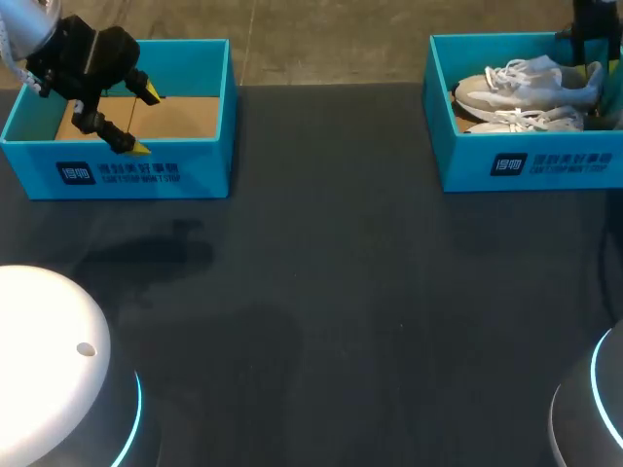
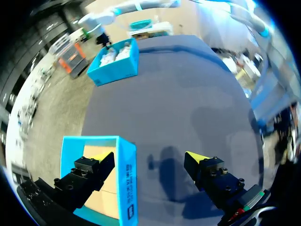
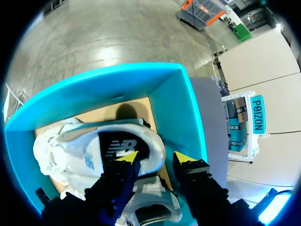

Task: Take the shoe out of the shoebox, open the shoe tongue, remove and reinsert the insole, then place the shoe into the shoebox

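Shoes point(image 1: 526, 92) lie in the shoebox point(image 1: 526, 165) at two o'clock; right gripper point(image 3: 153, 157), fingers narrowly parted, hovers above for access; left gripper point(image 1: 136, 117) spread wide.

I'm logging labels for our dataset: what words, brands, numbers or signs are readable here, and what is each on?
Left shoebox, front wall: dark label with white print, too blurred to read.
Right shoebox, front wall: the same kind of label, too blurred to read.
Shoe, side: a logo mark on a dark patch, no legible words.
Numbers: none readable.
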